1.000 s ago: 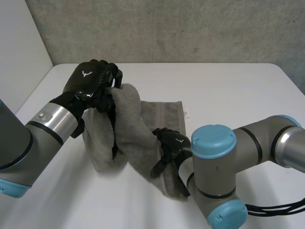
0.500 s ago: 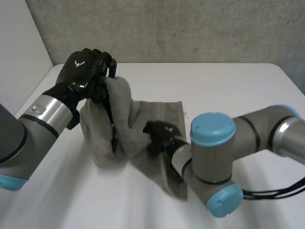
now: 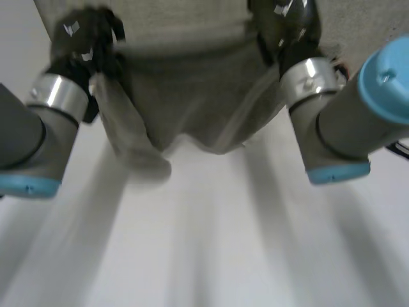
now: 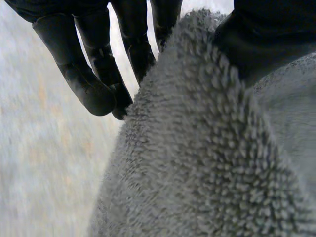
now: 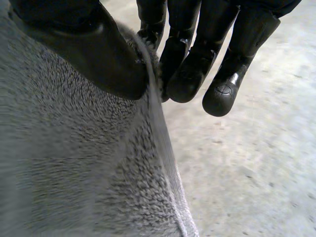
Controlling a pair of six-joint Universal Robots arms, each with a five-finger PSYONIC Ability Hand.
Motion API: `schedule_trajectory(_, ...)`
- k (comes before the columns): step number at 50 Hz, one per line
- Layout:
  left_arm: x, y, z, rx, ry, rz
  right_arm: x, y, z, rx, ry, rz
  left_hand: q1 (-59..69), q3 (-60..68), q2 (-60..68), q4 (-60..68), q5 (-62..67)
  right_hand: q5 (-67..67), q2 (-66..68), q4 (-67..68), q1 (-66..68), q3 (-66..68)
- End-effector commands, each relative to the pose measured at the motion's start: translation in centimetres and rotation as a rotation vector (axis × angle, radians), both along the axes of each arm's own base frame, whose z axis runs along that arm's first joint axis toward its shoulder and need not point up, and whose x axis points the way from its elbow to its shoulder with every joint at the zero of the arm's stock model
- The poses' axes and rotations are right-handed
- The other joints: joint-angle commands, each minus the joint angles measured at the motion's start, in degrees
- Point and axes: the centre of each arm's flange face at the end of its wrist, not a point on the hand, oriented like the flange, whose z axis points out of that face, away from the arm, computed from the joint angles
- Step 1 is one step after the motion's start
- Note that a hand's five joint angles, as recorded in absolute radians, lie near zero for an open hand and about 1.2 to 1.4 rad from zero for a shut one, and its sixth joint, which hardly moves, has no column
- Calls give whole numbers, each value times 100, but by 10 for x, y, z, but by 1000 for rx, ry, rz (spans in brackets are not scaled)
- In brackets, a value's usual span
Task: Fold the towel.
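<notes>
The grey towel (image 3: 185, 102) hangs in the air between both raised hands, sagging in the middle above the white table (image 3: 204, 243). My left hand (image 3: 83, 38) pinches one upper corner of it; in the left wrist view the thumb presses the towel (image 4: 207, 158) against the fingers (image 4: 94, 84). My right hand (image 3: 284, 22) grips the other upper corner; in the right wrist view its thumb (image 5: 98, 54) clamps the towel (image 5: 79, 163) against the fingers (image 5: 192, 69).
A grey wall stands behind the table. Both forearms (image 3: 38, 128) (image 3: 332, 121) rise on either side of the hanging cloth.
The right hand closed on the towel and rose from the table. Both hands lifted the cloth up and spread it between them.
</notes>
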Motion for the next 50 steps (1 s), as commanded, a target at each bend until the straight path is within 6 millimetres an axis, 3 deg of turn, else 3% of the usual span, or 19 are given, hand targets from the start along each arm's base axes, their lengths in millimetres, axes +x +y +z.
schedule_trajectory(1,-1,42,-100,240,-232,-135,-7,34,-93,291,321,64,-732,-1195,-1144,-1084,-2198,302,512,333,371,335)
schedule_trajectory(2,-1,42,-100,240,-233,-136,-7,34,-94,292,321,64,-732,-1195,-1144,-1084,-2198,302,512,333,371,335)
schedule_trajectory(3,-2,54,-120,274,-310,-180,-10,39,-115,376,378,69,-732,-1195,-1144,-1084,-2198,302,512,333,371,335)
schedule_trajectory(4,-3,65,-135,294,-384,-224,-10,39,-116,377,379,69,-732,-1195,-1144,-1084,-2198,302,512,333,371,335)
schedule_trajectory(5,-3,65,-136,295,-384,-225,-15,43,-134,452,426,67,-732,-1195,-1144,-1084,-2198,302,512,333,371,335)
schedule_trajectory(6,-5,78,-148,310,-457,-265,-19,46,-151,518,463,67,-732,-1195,-1144,-1084,-2198,302,512,333,371,335)
schedule_trajectory(11,0,97,-166,361,-609,-294,-29,57,-173,603,514,64,-1097,-1561,-1509,-1450,-2564,302,512,333,371,335)
schedule_trajectory(15,3,100,-165,383,-632,-292,-32,59,-172,604,516,56,-1924,-2387,-2336,-2276,-3390,302,512,333,371,335)
schedule_trajectory(18,5,103,-152,368,-627,-285,-34,59,-163,587,504,42,-2866,-3329,-3278,-3218,-4332,302,512,333,371,335)
schedule_trajectory(20,6,108,-132,327,-610,-284,-37,62,-158,582,499,29,-5324,-5788,-5736,-5677,-6791,302,512,333,371,335)
schedule_trajectory(21,6,108,-132,326,-610,-284,-37,62,-158,582,499,29,-5338,-5802,-5750,-5691,-6805,302,512,333,371,335)
schedule_trajectory(23,5,109,-114,273,-590,-277,-39,62,-157,578,500,16,-7130,-7593,-7542,-7482,-8596,302,512,333,371,335)
schedule_trajectory(24,5,109,-114,273,-590,-277,-41,63,-155,571,498,0,-7138,-7602,-7550,-7491,-8605,302,512,333,371,335)
schedule_trajectory(25,5,109,-107,256,-577,-269,-43,63,-155,564,503,-21,-7588,-8052,-8000,-7940,-9054,302,512,333,371,335)
schedule_trajectory(33,4,84,-82,219,-480,-224,-56,56,-166,485,579,-114,-7375,-7838,-7787,-7727,-8841,302,512,333,371,335)
schedule_trajectory(40,12,49,-116,366,-508,-193,-72,40,-171,472,608,-177,-6064,-6528,-6476,-6417,-7531,302,512,333,371,335)
schedule_trajectory(50,23,32,-148,536,-594,-187,-75,36,-173,479,607,-180,-5659,-6123,-6071,-6011,-7125,302,512,333,371,335)
